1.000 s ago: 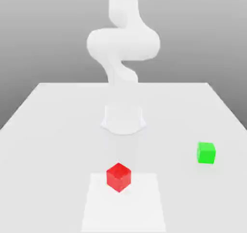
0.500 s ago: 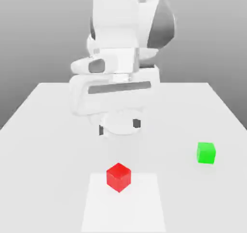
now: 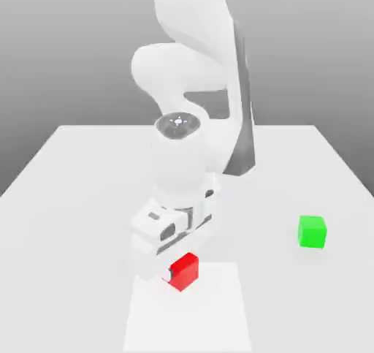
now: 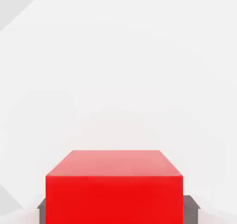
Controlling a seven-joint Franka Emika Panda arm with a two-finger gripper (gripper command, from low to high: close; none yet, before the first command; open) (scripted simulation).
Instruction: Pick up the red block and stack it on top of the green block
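Now pincer (image 4: 115,209) clamps red block (image 3: 184,270); green block (image 3: 312,232) well apart.

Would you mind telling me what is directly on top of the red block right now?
The hand has come down over the red block, its fingers at the block's two sides. In the exterior view the hand covers the block's top, so contact there cannot be seen.

Bare table (image 3: 88,198) lies between red block (image 3: 185,270) and green block (image 3: 312,232), well apart
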